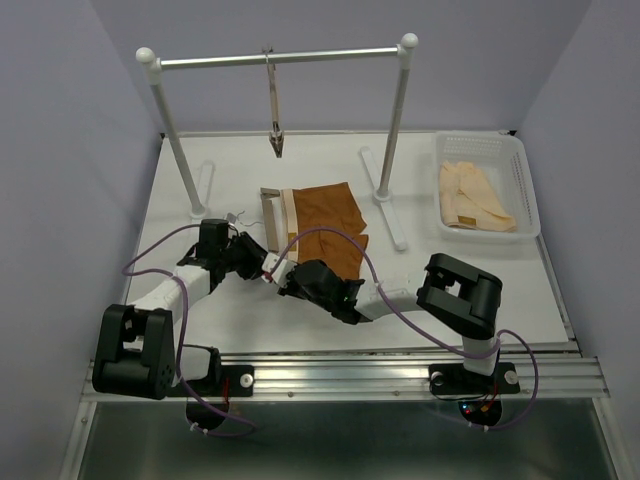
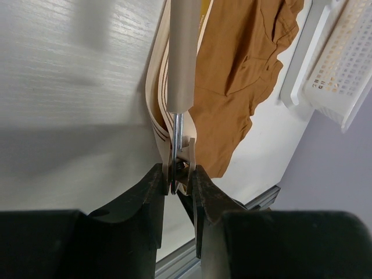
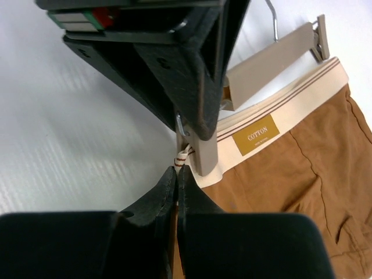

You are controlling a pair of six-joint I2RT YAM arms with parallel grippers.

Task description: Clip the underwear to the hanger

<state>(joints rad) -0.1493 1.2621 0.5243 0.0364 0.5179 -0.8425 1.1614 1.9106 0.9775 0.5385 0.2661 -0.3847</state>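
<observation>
Left fingers (image 2: 152,195), filling the bottom of their wrist view, are clenched on the metal clip (image 2: 185,157) at the near end of the hanger (image 2: 183,52), one on each side of it. Right fingers (image 3: 165,192) are pinched together on a corner of the tan waistband (image 3: 290,102), just below that same clip. It is not clear whether the cloth sits inside the clip.

The hanger lies flat on the white desk (image 1: 240,165), its wooden bar alongside the waistband edge of the underwear (image 1: 325,215). The underwear is spread near the middle of the desk, waistband toward the left, with a "COTTON" label (image 3: 256,135) showing. At the back, a second hanger (image 1: 272,100) hangs from the steel rail (image 1: 300,57). Cream garments (image 1: 475,195) sit in a white basket (image 1: 530,195) at the right rear.
</observation>
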